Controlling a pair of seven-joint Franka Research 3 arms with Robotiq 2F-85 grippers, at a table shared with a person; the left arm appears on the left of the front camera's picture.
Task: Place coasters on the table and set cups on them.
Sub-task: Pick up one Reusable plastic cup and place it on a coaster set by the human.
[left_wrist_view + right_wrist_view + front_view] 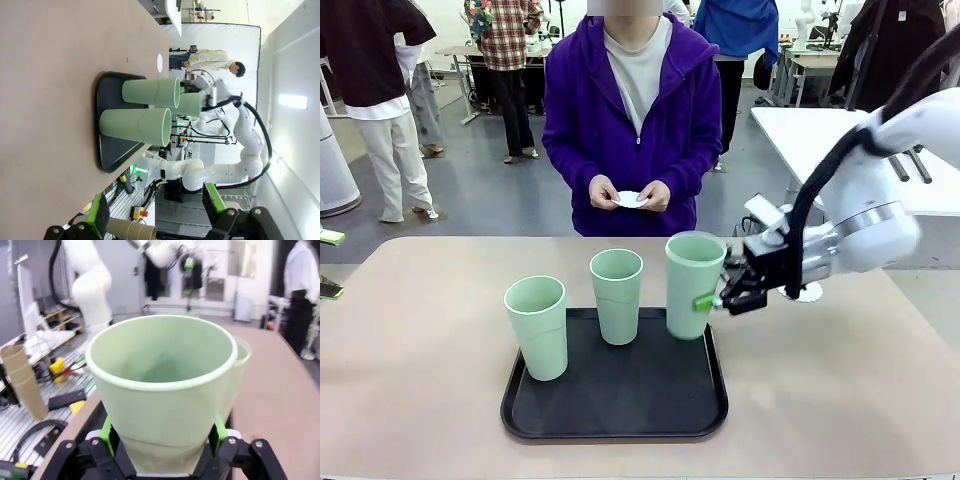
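Three pale green cups stand over a black tray (615, 420) on the beige table (420, 330): the left cup (536, 325), the middle cup (617, 295) and the right cup (694, 285). My right gripper (705, 298) is shut on the right cup low on its side; the right wrist view shows that cup (160, 385) between the green pads (106, 432). A white coaster (810, 292) lies on the table behind that gripper. The person holds another coaster (630, 199) in both hands. My left gripper (155, 210) hangs open and empty, away from the cups (135, 125).
The person stands at the far edge of the table, facing the tray. The left wrist view shows the tray (115, 150) and the lying coaster (159, 62) beyond it. Bare tabletop lies left and right of the tray.
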